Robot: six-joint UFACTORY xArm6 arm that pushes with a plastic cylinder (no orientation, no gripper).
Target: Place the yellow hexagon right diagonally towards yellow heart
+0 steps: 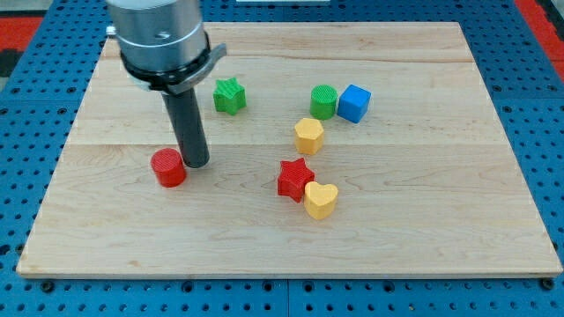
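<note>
Tabletop (423,238) of pale wood carries seven blocks over a blue perforated base (18,97). No brand, label or writing can be read anywhere.

Rod status: my tip (196,165) rests on the wood just beside the red cylinder (167,167), on that block's right in the view; whether the two touch cannot be told. This arm carries no pincer, so nothing stands apart, together or clamped.

Task block: the yellow hexagon (308,135) lies near the board's middle, well apart from my tip, toward the view's right. The yellow heart (321,200) lies below it and slightly to the right, touching the red star (294,179), which sits between the two yellow blocks.

Other blocks: a green cylinder (323,101) stands just above the hexagon, with a blue cube (354,103) touching or nearly touching its right side. A green star (230,95) lies alone toward the view's top, right of the rod.
</note>
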